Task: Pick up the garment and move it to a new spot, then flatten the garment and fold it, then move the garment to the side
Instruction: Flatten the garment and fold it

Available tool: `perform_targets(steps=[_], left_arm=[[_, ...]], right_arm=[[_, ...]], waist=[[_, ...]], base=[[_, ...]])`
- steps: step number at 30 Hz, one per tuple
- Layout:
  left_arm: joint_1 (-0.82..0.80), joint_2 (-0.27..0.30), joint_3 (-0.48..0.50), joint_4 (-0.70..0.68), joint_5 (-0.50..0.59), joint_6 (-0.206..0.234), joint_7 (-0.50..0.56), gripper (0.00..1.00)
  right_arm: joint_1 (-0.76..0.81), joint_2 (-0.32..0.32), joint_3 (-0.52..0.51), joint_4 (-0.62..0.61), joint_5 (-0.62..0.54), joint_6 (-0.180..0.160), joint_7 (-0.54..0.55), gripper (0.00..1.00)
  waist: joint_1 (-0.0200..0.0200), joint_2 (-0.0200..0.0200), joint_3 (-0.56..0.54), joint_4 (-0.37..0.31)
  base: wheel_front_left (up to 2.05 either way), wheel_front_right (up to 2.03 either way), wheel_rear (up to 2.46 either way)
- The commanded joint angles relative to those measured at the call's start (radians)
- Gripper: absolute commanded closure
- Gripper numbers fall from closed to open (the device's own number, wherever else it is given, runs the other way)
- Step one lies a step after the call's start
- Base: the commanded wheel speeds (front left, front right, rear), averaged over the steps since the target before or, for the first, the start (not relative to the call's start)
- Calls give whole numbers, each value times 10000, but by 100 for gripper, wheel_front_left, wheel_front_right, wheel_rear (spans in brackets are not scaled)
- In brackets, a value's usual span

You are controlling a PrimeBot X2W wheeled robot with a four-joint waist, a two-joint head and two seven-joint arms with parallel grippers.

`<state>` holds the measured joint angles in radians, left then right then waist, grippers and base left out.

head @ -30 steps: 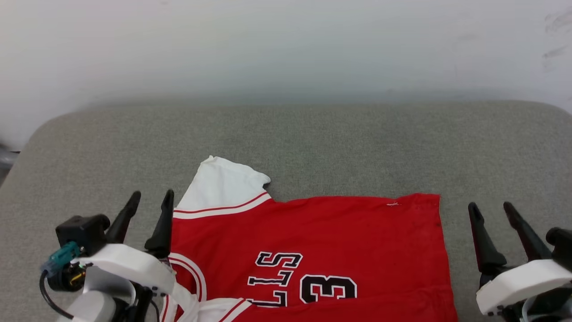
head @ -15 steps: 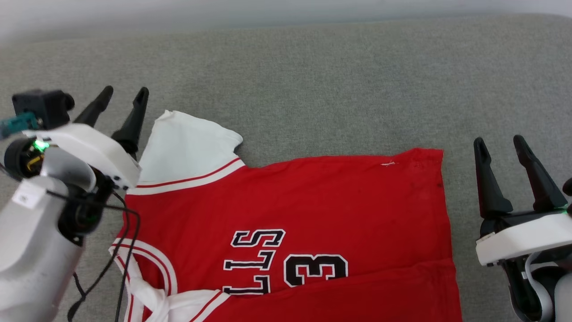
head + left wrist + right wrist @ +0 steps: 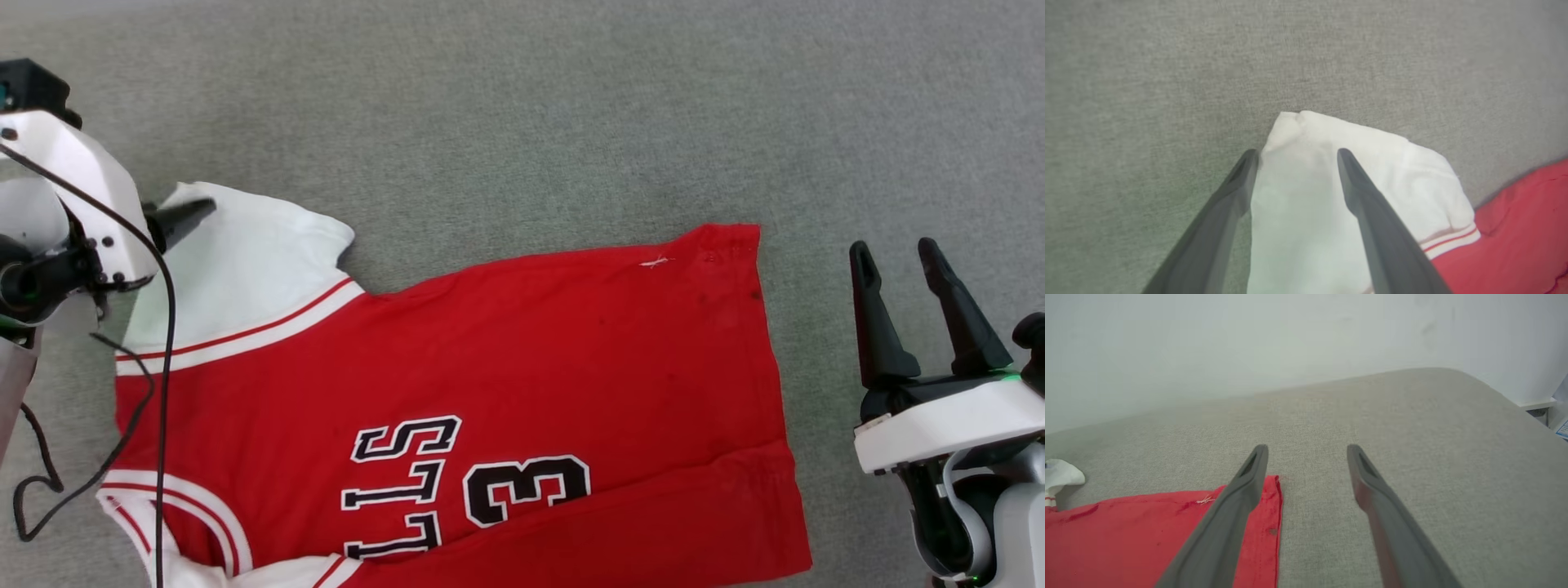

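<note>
The garment lies spread on the grey padded top, well in from the far edge and the rounded far-right corner. Its long axis runs left to right: collar end toward the left, hem toward the right, so the lettering reads sideways. It looks light, limp and a little slick. It will sag and crease wherever it isn't supported, so I'd take it by two corners along the far edge.

The left gripper has its jaws apart, straddling the tip of the white sleeve — whether they touch the cloth I can't tell. The right gripper stands just beside the hem's far corner, jaws apart and holding nothing.
</note>
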<state>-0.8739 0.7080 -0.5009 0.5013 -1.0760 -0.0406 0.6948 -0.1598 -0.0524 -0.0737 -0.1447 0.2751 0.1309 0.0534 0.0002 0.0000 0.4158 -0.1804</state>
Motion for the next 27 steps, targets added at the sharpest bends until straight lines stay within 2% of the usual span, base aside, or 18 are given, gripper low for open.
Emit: perform_targets(steps=[1, 6, 10, 11, 12, 13, 17, 20, 27], left_arm=[[-74, 29, -71, 49, 39, 75, 150, 0], [122, 93, -474, 410, 220, 306, 745, 0], [642, -277, -989, 782, -11, 233, 1667, 0], [788, -439, -1033, 881, -202, 242, 1905, 38], [888, -584, -1074, 941, -289, 272, 2069, 65], [953, -685, -1126, 982, -363, 250, 2183, 100], [976, -1009, -1159, 976, -414, 36, 1915, 100], [758, -963, -1090, 989, -248, -66, 1468, 100], [-72, -1068, -565, 893, -199, -235, 381, 100]], right_arm=[[-141, 32, 6, 47, 76, -4, -52, 0], [-237, 34, 94, 254, 272, -4, -214, 0], [-275, 33, 14, 375, 338, -4, -255, 0], [-284, 34, -3, 408, 360, -4, -219, 0], [-295, 34, -27, 430, 389, -4, -195, 0], [-291, 34, -54, 459, 411, -4, -122, 0], [-308, 34, -101, 575, 553, -4, 154, 0], [-374, 35, -107, 769, 699, -4, 612, 0], [-1019, -327, -224, 1756, 1132, -4, 2859, 0]], waist=[[-2, 0, 136, -120], [-2, 0, 457, -291], [-2, 0, 591, -336], [-2, 0, 611, -339], [-2, 0, 626, -341], [-2, 0, 642, -333], [-2, 0, 638, -237], [-2, 0, 518, -128], [-2, 0, 72, 268]], base=[[0, 0, 0], [0, 0, 0], [0, 0, 0], [0, 0, 0], [0, 0, 0], [0, 0, 0], [0, 0, 0], [0, 0, 0], [0, 0, 0]])
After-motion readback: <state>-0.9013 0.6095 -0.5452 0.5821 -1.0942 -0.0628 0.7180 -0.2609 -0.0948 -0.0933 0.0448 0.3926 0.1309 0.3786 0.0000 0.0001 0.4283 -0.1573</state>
